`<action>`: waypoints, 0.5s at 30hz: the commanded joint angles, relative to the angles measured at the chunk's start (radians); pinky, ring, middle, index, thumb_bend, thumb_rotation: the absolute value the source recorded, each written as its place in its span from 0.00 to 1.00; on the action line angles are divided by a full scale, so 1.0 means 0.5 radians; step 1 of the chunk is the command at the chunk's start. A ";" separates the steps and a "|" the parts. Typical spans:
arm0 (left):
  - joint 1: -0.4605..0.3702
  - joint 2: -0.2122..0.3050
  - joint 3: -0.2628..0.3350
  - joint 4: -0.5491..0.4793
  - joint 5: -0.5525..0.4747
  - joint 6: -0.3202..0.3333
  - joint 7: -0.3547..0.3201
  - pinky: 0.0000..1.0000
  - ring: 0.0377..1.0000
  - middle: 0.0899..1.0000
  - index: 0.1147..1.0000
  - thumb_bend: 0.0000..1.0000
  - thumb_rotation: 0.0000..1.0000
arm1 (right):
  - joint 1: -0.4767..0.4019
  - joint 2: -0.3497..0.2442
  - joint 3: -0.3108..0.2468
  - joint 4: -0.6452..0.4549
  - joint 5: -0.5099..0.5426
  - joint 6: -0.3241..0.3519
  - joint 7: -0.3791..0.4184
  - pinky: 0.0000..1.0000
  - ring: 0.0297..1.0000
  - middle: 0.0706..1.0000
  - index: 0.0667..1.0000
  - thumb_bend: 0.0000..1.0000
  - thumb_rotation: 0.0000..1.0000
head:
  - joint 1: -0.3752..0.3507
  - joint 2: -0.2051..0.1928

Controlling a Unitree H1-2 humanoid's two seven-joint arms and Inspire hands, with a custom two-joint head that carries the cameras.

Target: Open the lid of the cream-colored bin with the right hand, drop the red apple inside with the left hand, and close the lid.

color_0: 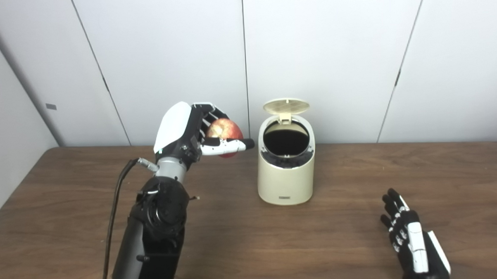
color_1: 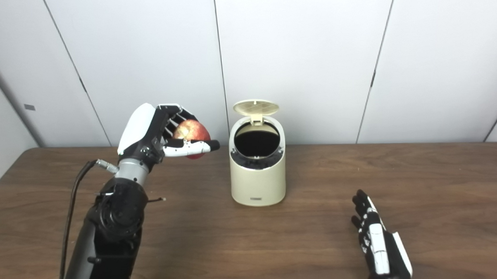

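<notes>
**Two hands, one apple held up beside an open bin**

Two hands are seen above a brown wood-grain bench [color_0: 357, 168]. The left hand [color_0: 198, 131] is raised well above the bench on a black forearm that rises from the lower left, the wrist bent so that the white back of the hand is turned up and to the left. Its fingers are curled over a red apple [color_0: 224, 131], and the thumb is laid across the fruit's near side, pointing toward the bin; the apple is gripped firmly and held clear of the bench. The apple is placed just left of the bin's mouth and at about the height of it, apart from the rim.

The right hand [color_1: 376, 238] is kept low near the bottom right, clear of the bench surface, well apart from the bin. Its fingers are stretched forward and slightly spread, and nothing is held in it.

A small dark label [color_0: 284, 197] is fixed at the foot of the cream-colored bin [color_0: 286, 177], but its writing is too small to be read.

The bin is stood upright near the middle of the bench. Its lid [color_0: 286, 106] is tipped up and back on its rear hinge, leaving the round mouth uncovered. The inside appears only as a dark hollow, possibly a black liner, and no contents can be made out.
</notes>
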 commanded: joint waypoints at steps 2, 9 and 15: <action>-0.120 -0.006 -0.009 -0.041 -0.021 -0.079 0.126 0.33 0.39 0.42 0.44 0.47 0.00 | -0.025 0.033 0.024 0.020 -0.033 -0.060 -0.021 1.00 1.00 0.97 0.94 0.57 0.97 | -0.034 -0.025; -0.140 -0.061 -0.015 0.028 -0.123 -0.158 0.277 0.33 0.39 0.44 0.43 0.47 0.00 | -0.046 0.046 0.055 0.073 -0.116 -0.146 -0.042 1.00 1.00 0.99 0.96 0.54 0.99 | -0.102 -0.070; -0.158 -0.122 -0.060 0.108 -0.158 -0.219 0.390 0.31 0.38 0.43 0.44 0.47 0.00 | -0.049 0.049 0.056 0.077 -0.108 -0.175 -0.042 1.00 1.00 1.00 0.96 0.52 1.00 | -0.115 -0.085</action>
